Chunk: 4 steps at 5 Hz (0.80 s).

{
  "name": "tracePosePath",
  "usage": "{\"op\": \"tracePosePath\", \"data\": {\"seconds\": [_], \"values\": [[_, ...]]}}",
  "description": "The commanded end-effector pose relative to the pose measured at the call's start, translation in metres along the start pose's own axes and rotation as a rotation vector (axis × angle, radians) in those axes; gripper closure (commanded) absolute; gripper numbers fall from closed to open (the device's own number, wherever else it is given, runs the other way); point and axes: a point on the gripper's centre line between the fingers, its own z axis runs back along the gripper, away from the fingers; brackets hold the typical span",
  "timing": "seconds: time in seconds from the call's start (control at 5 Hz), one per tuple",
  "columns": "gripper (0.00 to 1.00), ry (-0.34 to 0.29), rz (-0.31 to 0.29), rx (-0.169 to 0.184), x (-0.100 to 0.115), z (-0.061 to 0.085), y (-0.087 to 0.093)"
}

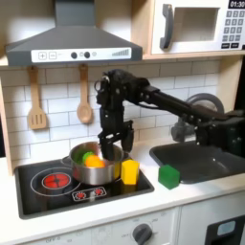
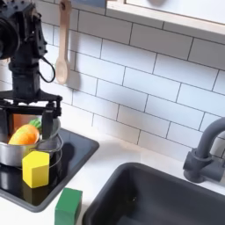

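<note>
In the first exterior view: hanging over the stove (image 1: 57, 187), the black arm (image 1: 153, 96), with the gripper (image 1: 110, 144) dipping to the right rim of the steel pot (image 1: 96, 170). Seeming to straddle that rim with the fingers, though too small and dark here for telling how wide the jaws are standing. Sitting on the stove's right burner, the pot, carrying an orange carrot (image 1: 94, 161) and something green (image 1: 87, 154) inside. Standing just beside the pot on the first exterior view's right, at the stove's edge, a yellow block (image 1: 129, 171). Resting further right on the white counter, near the dark sink (image 1: 206, 161), a green block (image 1: 169, 176). Hanging on the tiled wall behind, a wooden spatula (image 1: 36, 100) and a wooden spoon (image 1: 83, 96). Showing above, a grey hood (image 1: 72, 43) and a microwave (image 1: 201, 27).

In the second exterior view: reaching down at the pot (image 2: 22, 151), the gripper (image 2: 31, 119), jaws standing apart, holding nothing visible, fingers (image 2: 56, 119) hanging close over the pot's near rim. Lying inside the pot, the carrot (image 2: 25, 134) with green leaves. Touching the pot's front, the yellow block (image 2: 36, 169). Sitting off the stove (image 2: 75, 149) on the counter, the green block (image 2: 68, 207), next to the sink (image 2: 149, 198). Curving in at the second exterior view's right, a grey tap (image 2: 204, 158). Hanging on the tiles, the wooden spoon (image 2: 61, 48).
</note>
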Motion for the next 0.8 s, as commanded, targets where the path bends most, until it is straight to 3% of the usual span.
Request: {"op": "tracePosePath", "data": {"seconds": [0.0, 0.4, 0.6], "values": [[0.00, 0.026, -0.044, 0.006, -0.009, -0.012, -0.008], [0.00, 0.029, -0.117, -0.001, -0.034, -0.011, -0.018], [0.00, 0.051, -0.132, 0.009, -0.038, -0.018, -0.019]]}}
